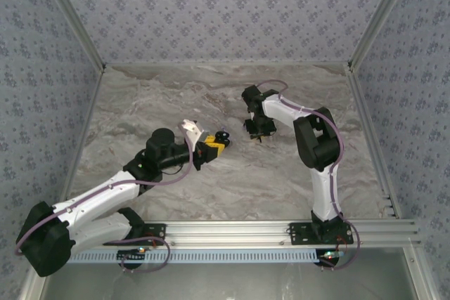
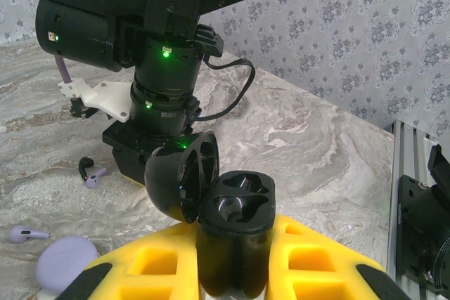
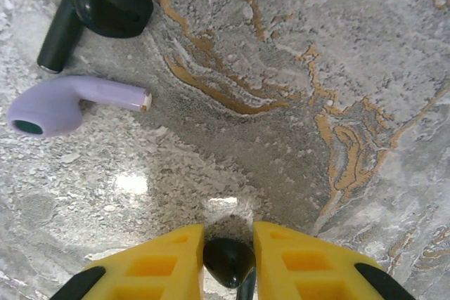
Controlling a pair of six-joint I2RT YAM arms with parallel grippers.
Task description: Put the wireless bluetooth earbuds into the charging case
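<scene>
My left gripper (image 2: 235, 244) (image 1: 213, 145) is shut on the black charging case (image 2: 235, 209) (image 1: 221, 136) and holds it upright above the table. The case's lid (image 2: 184, 180) is swung open to the left, and both sockets look empty. Just beyond the case, my right gripper (image 1: 259, 130) (image 3: 228, 244) points straight down close to the table. It is closing on one black earbud (image 3: 228, 261) between its yellow fingers (image 3: 158, 265). A second black earbud (image 3: 105, 1) (image 2: 86, 166) lies on the table ahead of it.
A lavender earbud (image 3: 63, 103) (image 2: 96, 175) lies right beside the black one on the table. Another lavender earbud (image 2: 24, 233) and a pale lavender disc (image 2: 67, 261) sit nearer the left gripper. The right arm's wrist (image 2: 165, 82) stands close behind the case's lid. An aluminium rail (image 1: 281, 230) runs along the near edge.
</scene>
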